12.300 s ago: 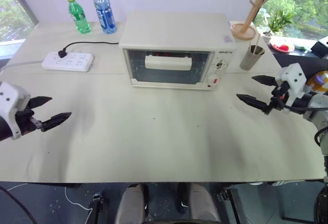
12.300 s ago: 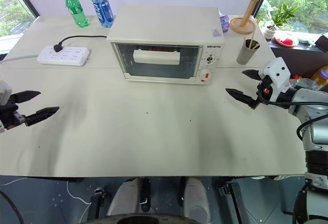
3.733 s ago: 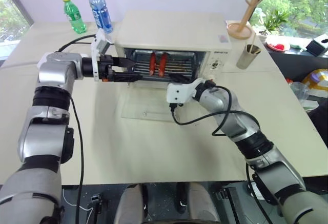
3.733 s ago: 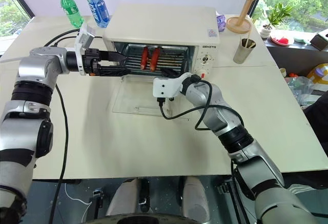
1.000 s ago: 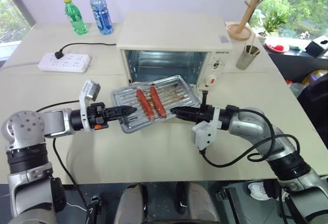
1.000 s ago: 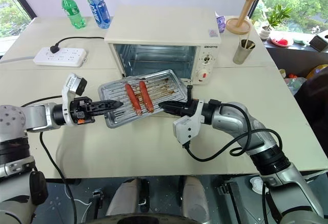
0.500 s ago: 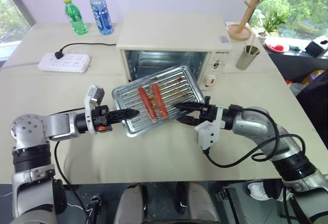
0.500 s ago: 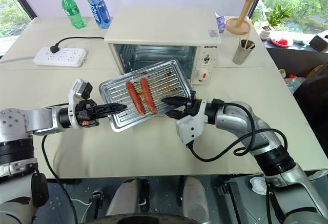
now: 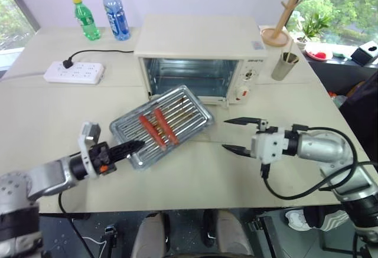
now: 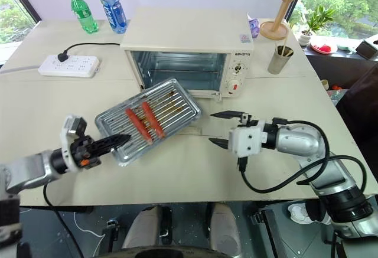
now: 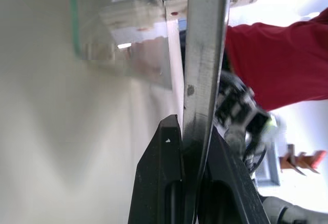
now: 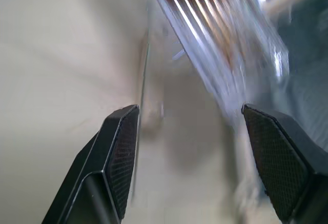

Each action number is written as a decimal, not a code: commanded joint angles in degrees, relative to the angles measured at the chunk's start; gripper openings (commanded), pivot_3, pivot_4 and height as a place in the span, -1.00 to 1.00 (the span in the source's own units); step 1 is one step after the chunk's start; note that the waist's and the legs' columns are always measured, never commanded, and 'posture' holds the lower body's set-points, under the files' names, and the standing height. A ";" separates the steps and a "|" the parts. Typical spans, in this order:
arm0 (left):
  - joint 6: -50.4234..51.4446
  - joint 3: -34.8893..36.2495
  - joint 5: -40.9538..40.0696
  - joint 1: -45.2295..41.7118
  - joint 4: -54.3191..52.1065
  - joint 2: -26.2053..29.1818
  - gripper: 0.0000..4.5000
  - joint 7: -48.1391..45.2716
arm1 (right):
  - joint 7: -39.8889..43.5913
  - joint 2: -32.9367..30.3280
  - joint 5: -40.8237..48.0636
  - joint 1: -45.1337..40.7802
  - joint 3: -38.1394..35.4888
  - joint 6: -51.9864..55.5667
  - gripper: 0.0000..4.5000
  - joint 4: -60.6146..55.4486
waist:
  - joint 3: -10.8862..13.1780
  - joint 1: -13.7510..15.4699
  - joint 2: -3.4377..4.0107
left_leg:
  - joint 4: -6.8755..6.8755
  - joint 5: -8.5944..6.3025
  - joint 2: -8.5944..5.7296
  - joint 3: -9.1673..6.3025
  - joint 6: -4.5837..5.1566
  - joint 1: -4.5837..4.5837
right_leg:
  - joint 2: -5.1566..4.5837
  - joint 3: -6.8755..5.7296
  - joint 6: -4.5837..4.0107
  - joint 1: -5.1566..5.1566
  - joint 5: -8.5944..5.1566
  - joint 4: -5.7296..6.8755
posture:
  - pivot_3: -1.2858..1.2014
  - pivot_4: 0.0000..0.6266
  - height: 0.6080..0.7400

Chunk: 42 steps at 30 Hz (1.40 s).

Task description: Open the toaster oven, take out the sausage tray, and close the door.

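Note:
The cream toaster oven (image 9: 201, 39) stands at mid table with its inside bare. Its glass door (image 9: 214, 129) lies flat on the table in front. The shiny ribbed sausage tray (image 9: 168, 122) with two reddish sausages (image 9: 155, 128) hangs tilted over the door's left part. My left gripper (image 9: 127, 149) is shut on the tray's near left corner; the left wrist view shows both fingers (image 11: 164, 183) clamped on the rim (image 11: 202, 55). My right gripper (image 9: 236, 134) stands open to the right of the tray, apart from it, its fingers (image 12: 120, 152) wide.
Two bottles (image 9: 115, 10) and a white power strip (image 9: 74, 70) sit at the back left. A metal cup (image 9: 284, 64) and a wooden rack (image 9: 289, 10) stand right of the oven. A person in red (image 11: 277, 60) is at the right.
My right gripper opened, let go of the tray and pulled away to the right. The left gripper drew the tray down and toward the left, so it now hangs lower.

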 commanded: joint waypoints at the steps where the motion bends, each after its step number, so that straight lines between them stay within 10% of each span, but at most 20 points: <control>1: -4.25 6.01 -3.74 8.58 -8.85 1.93 -1.00 -4.04 | 4.32 -2.09 9.82 0.42 -4.37 16.19 0.45 2.19 | -0.01 0.05 0.04 | 0.00 -0.03 -0.04 0.01 0.05 0.01 | -0.05 -0.01 -0.04 0.00 -0.02 -0.02 | 0.03 -0.52 0.73; 21: -28.04 15.96 -3.74 42.28 -27.87 -9.60 -1.00 -8.80 | 11.76 7.57 3.21 -11.65 1.03 14.33 0.45 26.60 | -0.01 0.06 0.13 | -0.01 -0.11 -0.15 0.09 0.16 -0.14 | 0.05 -0.05 -0.17 -0.10 -0.10 -0.23 | 0.03 -0.52 0.73; 42: -33.88 21.06 -3.74 37.60 -19.10 -15.00 -1.00 -1.21 | 9.17 15.89 5.91 -21.92 -3.44 18.75 0.45 30.14 | 0.00 0.04 0.12 | -0.01 -0.12 -0.10 0.08 0.17 -0.21 | 0.16 -0.05 -0.17 -0.17 -0.10 -0.25 | 0.03 -0.52 0.73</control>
